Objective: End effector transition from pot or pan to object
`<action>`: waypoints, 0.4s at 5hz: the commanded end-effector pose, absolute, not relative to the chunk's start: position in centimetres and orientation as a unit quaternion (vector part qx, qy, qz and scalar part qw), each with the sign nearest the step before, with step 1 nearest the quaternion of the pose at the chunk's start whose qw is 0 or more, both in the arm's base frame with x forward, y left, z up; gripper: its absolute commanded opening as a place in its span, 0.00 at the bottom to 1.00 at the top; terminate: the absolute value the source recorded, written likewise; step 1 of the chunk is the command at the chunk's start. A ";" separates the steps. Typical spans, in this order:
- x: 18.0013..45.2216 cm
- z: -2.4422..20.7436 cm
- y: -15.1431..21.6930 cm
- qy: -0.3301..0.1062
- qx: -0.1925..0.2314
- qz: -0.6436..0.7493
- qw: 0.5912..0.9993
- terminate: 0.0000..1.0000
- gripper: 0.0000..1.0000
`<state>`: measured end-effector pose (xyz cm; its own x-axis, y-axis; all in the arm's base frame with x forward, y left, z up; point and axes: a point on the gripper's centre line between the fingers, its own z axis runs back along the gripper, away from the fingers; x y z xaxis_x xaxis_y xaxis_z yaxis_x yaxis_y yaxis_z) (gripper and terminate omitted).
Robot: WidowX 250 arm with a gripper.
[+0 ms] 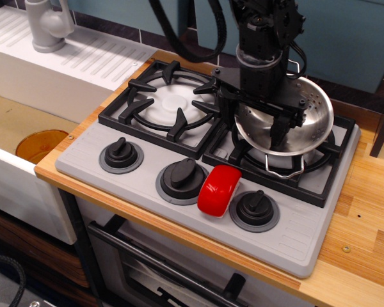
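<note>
The shiny steel colander sits on the right burner, with wire loop handles at its front and back. My black gripper hangs over the colander's left side. One dark finger reaches down inside the bowl and the other is at its left rim. The jaws stand apart and hold nothing. The glossy red rounded block lies on the grey front panel, between the middle knob and the right knob. It is in front of and below the gripper, apart from it.
The left burner has a black grate with nothing on it. A third knob is at the front left. A white sink with a faucet and an orange dish lies to the left. The wooden counter runs along the right.
</note>
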<state>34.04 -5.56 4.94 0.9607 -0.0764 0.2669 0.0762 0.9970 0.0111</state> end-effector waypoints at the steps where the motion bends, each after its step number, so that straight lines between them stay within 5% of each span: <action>1: 34.0 4.9 -5.6 -0.135 0.000 -0.039 0.990 0.00 1.00; 2: 34.5 7.3 -6.8 -0.130 -0.001 -0.043 0.991 0.00 1.00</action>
<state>33.71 -6.54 5.83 0.9759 -0.0826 0.2022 0.0813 0.9966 0.0147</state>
